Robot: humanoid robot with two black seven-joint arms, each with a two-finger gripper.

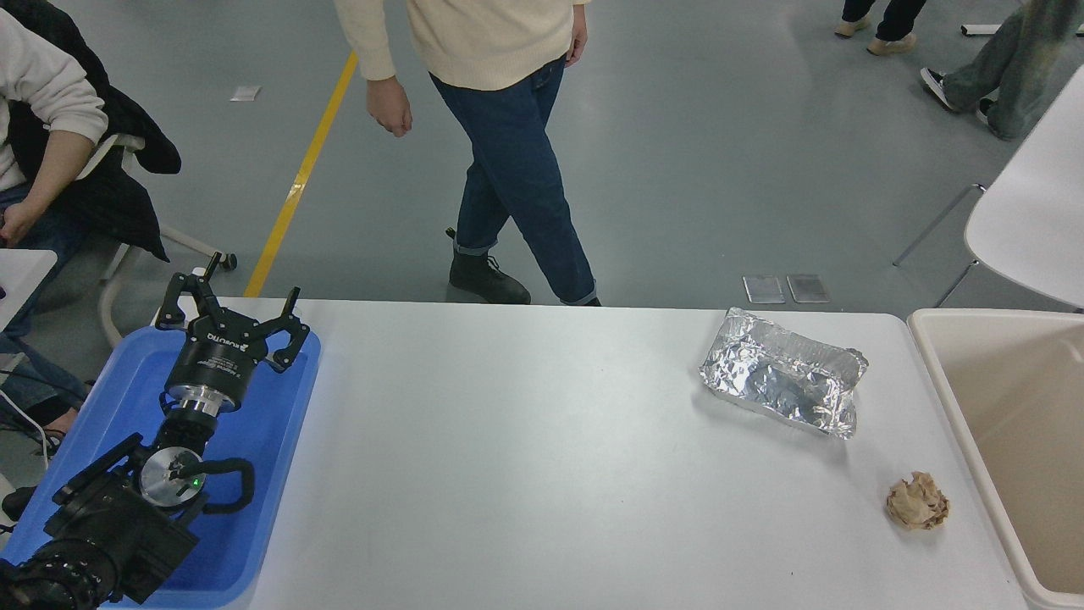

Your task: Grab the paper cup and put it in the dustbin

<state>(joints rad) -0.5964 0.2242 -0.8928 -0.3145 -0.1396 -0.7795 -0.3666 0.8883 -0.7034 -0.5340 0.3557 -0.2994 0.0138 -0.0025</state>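
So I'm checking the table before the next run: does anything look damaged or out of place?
The foil tray at the far right is crumpled and sits askew. A crumpled brown paper ball lies loose near the bin. No paper cup is visible.

The surface (525,474) was plain white. At its left lay a bright blue plastic tray (279,440), and over it the left arm's claw (230,320) was black with a silver ring behind it and a small green light. The foil tray (783,383) was crinkled silver. The crumpled paper ball (917,501) was brown. The dustbin (1008,424) at the right was beige with a tan inside. A person (500,102) beyond wore a cream sweater, dark blue jeans and black boots. The floor was grey with a yellow line (301,169).
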